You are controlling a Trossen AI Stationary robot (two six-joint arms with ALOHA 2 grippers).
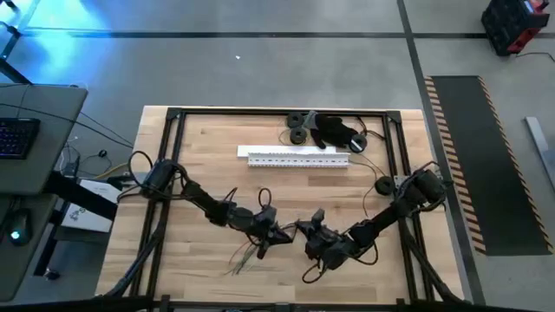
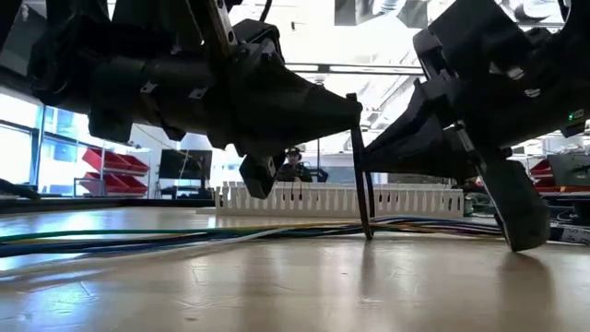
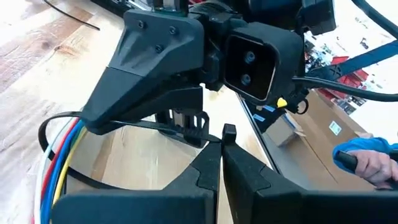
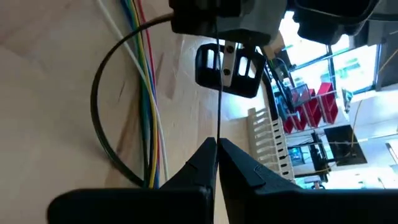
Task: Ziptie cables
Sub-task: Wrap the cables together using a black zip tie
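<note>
Wooden table (image 1: 208, 147) carries cables (image 4: 146, 93), lying flat just under both grippers. Black ziptie (image 4: 106, 124) loops around them, not cinched. Left gripper (image 3: 219, 134) pinches ziptie head; right gripper (image 4: 217, 146) clamps tail. Remaining: pull tight.

place: likely a lab/workshop | cues: red parts bins (image 2: 111, 164), monitor (image 2: 184, 164), keyboard desk (image 1: 35, 139)

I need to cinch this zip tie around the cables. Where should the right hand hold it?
Take the zip tie by its straight free tail, just beyond the left hand, coming end-on along the strip. That stretch is taut and clear of the cables; the loop is curved and hugs them. The right hand is shut on it there.
</note>
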